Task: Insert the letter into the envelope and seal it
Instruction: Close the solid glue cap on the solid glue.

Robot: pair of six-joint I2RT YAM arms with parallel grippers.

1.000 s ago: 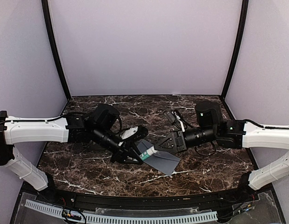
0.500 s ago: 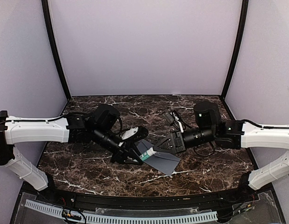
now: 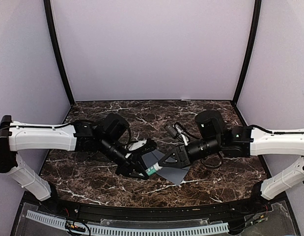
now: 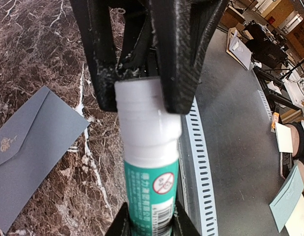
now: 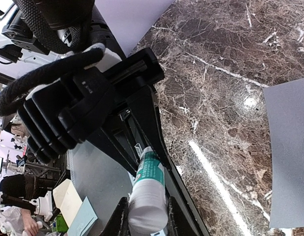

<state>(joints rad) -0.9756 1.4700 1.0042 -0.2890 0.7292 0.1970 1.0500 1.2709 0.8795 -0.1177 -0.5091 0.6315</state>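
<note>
You have 1 glue stick point(image 4: 151, 172) shared between 2 arms above the marble table point(image 4: 39, 54). Your left gripper point(image 4: 151, 222) is pinched on the green labelled body, and your right gripper point(image 5: 148, 220) is pinched on the white cap point(image 4: 146, 115) at the other end. Neither pair of jaws is spread. Holding it at both ends makes sense: 1 arm anchors the tube so the other can work the cap. From this moment alone you cannot tell whether the cap is coming off or going on. The envelope point(image 4: 36, 147) lies flat on the table just beside and partly under the 2 grippers, close enough that the glue has little way to travel. In the left wrist view its pointed flap looks folded down, though you cannot tell whether it is stuck. The letter shows in none of the views. It is probably already inside the envelope, which would put you at the sealing step. Keep the tube low and clear of the envelope's face so that a slipping cap does not smear it.
</note>
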